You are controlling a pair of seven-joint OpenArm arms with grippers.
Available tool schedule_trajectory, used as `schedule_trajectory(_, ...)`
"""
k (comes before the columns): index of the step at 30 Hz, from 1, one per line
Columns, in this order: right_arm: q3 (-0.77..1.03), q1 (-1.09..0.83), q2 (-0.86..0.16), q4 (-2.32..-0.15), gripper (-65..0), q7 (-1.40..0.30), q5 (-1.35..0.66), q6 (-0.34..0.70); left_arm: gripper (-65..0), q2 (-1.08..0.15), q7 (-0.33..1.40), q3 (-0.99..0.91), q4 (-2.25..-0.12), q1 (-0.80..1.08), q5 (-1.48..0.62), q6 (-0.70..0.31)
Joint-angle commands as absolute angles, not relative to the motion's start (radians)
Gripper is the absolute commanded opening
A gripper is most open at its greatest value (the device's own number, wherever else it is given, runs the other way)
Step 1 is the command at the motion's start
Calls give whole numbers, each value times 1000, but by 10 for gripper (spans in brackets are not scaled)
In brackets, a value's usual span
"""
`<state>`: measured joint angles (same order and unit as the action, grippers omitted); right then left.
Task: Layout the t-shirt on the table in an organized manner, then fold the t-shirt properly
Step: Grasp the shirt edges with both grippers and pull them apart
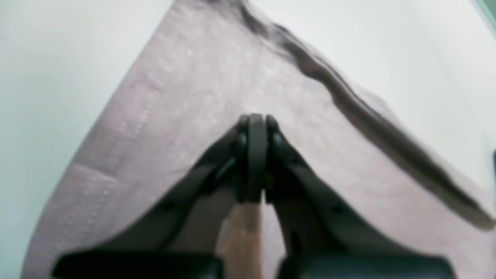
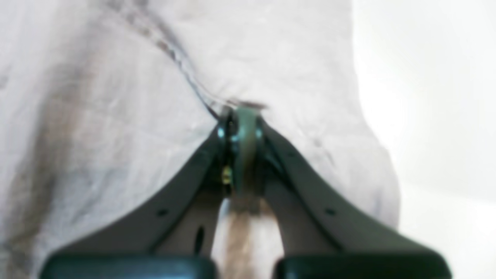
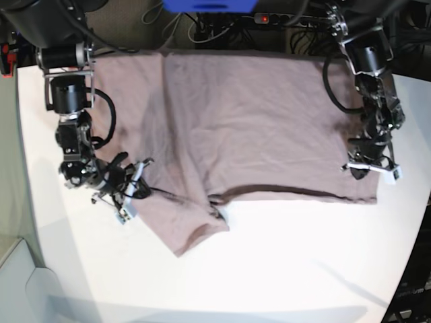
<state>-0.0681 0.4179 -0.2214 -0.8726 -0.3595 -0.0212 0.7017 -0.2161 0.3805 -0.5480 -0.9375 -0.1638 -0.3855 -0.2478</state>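
Jaws of the left gripper [image 1: 254, 128] and right gripper [image 2: 242, 116] are both pinched shut on the t-shirt [image 3: 256, 114], which spreads outward from them across the table [image 3: 283, 262]. Lifting evenly, I judge, would keep the crumpled near edge from dragging.

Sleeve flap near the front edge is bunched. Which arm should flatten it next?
Right, probably. The right claw is shut on the t-shirt right beside that crumpled flap. The left claw is shut on the far side edge.
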Motion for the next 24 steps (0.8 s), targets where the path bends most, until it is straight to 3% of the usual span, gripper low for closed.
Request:
schedule_trajectory(1,-65,444,-240,-869,-650,-363,1,698,-648,-242,446,-553,-928,-154,-334,-189)
schedule_trajectory(8,-64,552,-277,-739,-650,-325,1,698,-648,-263,444,-549,-926,-153,-334,-189)
schedule_trajectory(16,-64,611,-285,-737,-650,-332,1,698,-648,-259,461,-545,-1027,-168,-334,-189)
schedule_trajectory(24,-62,493,-283,-1109,-650,-489,-2,698,-648,-229,654,-552,-1320,-157,-335,-189)
